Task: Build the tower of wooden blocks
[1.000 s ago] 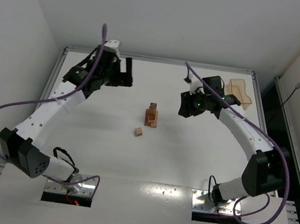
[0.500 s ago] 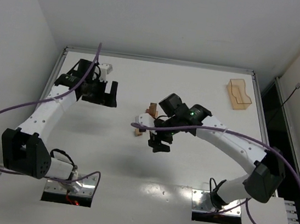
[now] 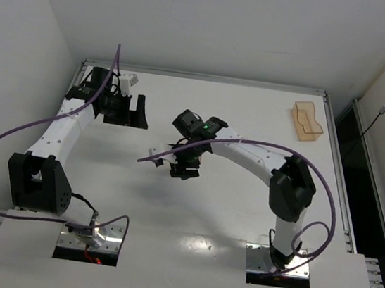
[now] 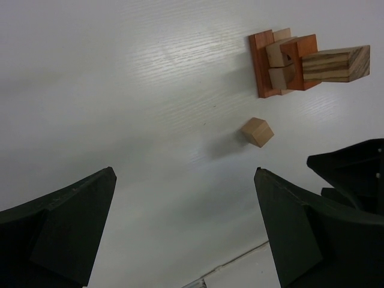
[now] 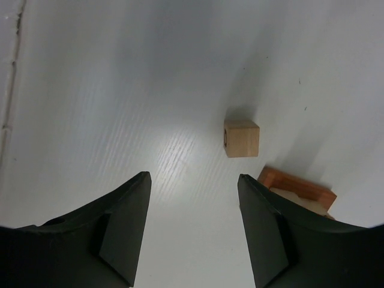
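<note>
The wood block tower (image 4: 282, 59) is a small stack of tan and reddish-orange blocks, with a striped tan bar sticking out at its top. Its reddish base also shows in the right wrist view (image 5: 298, 188). A loose tan cube (image 4: 258, 132) lies on the table just beside it, also seen in the right wrist view (image 5: 241, 138). In the top view my right arm hides both. My right gripper (image 5: 193, 177) is open and empty, hovering close to the cube, which lies just ahead of its right finger. My left gripper (image 4: 185, 175) is open and empty, well to the left (image 3: 138, 112).
A translucent orange tray (image 3: 307, 121) sits at the back right of the white table (image 3: 226, 212). My right gripper (image 3: 181, 169) hangs over the table's middle. Purple cables loop beside both arms. A raised rim runs along the table's far edge.
My right arm has swung from the back right leftward across the table to above the tower and loose cube. My left gripper has drawn back a little toward the left.
</note>
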Robot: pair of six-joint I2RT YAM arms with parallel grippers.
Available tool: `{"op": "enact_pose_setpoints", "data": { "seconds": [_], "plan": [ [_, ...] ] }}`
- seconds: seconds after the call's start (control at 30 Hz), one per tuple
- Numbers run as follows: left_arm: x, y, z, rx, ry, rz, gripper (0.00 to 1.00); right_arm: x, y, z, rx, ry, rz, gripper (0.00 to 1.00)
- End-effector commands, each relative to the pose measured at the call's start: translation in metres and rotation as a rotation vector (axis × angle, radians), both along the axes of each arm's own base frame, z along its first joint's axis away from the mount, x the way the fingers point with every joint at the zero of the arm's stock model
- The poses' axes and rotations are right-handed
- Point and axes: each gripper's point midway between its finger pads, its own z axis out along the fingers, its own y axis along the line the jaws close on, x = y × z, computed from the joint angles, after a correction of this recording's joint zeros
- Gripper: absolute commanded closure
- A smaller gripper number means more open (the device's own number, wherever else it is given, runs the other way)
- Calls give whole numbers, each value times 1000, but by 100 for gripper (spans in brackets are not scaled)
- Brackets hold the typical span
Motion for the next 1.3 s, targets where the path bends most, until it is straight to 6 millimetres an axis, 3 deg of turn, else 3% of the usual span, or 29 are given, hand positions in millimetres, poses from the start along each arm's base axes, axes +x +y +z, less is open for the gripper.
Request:
{"op": "enact_pose_setpoints", "data": {
  "seconds": [0.0,0.03,0.3,0.8,1.27],
  "plan": [
    [14,-1,22,-49,-70,-22,0,17,17,6,1,-63,35,43],
    [14,-4,19,-63,-58,-33,0,20,17,-4,-23,-51,22,43],
    [17,-2,16,-90,-49,-34,0,35,34,-28,-92,-94,18,43],
    [15,0,15,-135,-37,-28,0,51,17,-66,-233,-109,19,43],
    [13,4,8,-148,-31,-8,0,67,29,-75,-210,-127,7,43]
  ]
}}
